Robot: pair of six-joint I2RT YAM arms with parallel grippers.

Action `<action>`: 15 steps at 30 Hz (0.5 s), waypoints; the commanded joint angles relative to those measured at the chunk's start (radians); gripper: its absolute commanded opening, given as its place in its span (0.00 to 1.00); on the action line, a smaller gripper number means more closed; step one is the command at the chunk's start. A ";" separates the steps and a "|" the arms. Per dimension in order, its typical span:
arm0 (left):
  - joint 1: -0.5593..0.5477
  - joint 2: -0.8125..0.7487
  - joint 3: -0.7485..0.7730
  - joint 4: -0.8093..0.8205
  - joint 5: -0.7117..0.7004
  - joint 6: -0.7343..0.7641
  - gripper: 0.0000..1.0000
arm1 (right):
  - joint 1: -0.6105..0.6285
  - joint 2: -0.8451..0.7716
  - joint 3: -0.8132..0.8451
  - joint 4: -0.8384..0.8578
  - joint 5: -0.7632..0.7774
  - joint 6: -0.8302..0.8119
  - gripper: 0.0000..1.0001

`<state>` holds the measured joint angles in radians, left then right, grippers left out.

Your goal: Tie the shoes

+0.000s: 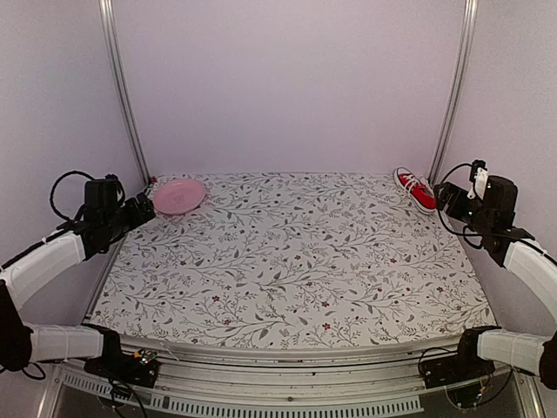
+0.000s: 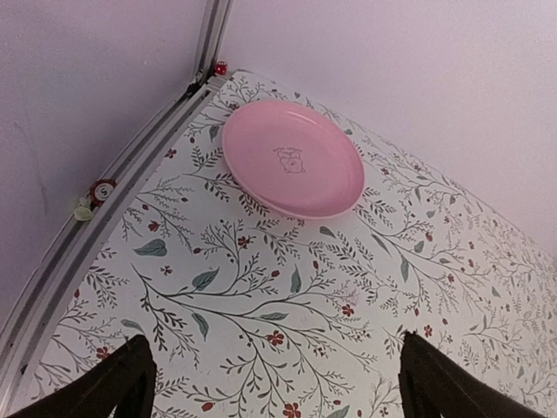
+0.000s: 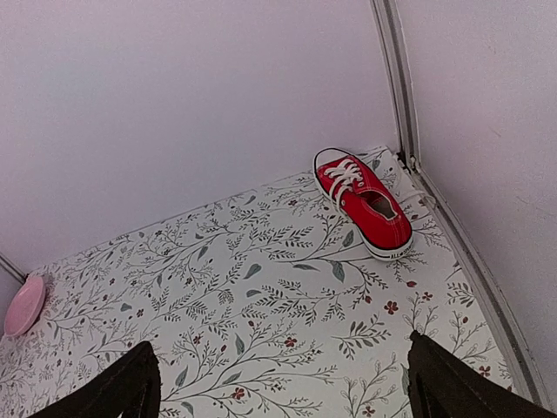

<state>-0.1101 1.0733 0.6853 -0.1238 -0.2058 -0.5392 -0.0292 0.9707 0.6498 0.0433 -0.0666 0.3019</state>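
Observation:
One small red sneaker (image 1: 415,189) with white laces and a white sole lies at the far right corner of the table. In the right wrist view the shoe (image 3: 364,202) points its toe toward the back wall, heel nearer me. My right gripper (image 3: 277,383) hovers open well short of it, with nothing between the fingers (image 3: 444,383). At the table's left edge my left gripper (image 2: 274,383) is open and empty too, with only floral cloth between its fingers (image 2: 122,383). In the top view the right gripper (image 1: 452,198) sits just right of the shoe, and the left gripper (image 1: 139,209) is far from it.
A pink plate (image 1: 179,195) rests at the far left corner, just ahead of the left gripper; the plate (image 2: 292,158) has a small print at its centre. Metal frame posts (image 1: 122,87) stand at both back corners. The table (image 1: 287,261) carries a floral cloth.

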 commanded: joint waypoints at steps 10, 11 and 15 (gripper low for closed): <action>0.014 0.060 0.367 -0.208 0.264 0.230 0.97 | -0.005 0.156 0.077 0.008 -0.034 -0.033 0.99; 0.013 0.079 0.386 -0.199 0.293 0.278 0.97 | -0.004 0.220 0.104 -0.012 -0.049 -0.062 0.99; 0.019 0.182 0.447 -0.241 0.251 0.346 0.97 | -0.003 0.417 0.211 -0.090 -0.017 -0.118 0.99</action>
<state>-0.1013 1.1633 1.0924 -0.2913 0.0273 -0.3149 -0.0292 1.2400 0.7689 0.0311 -0.0925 0.2531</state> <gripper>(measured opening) 0.966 0.989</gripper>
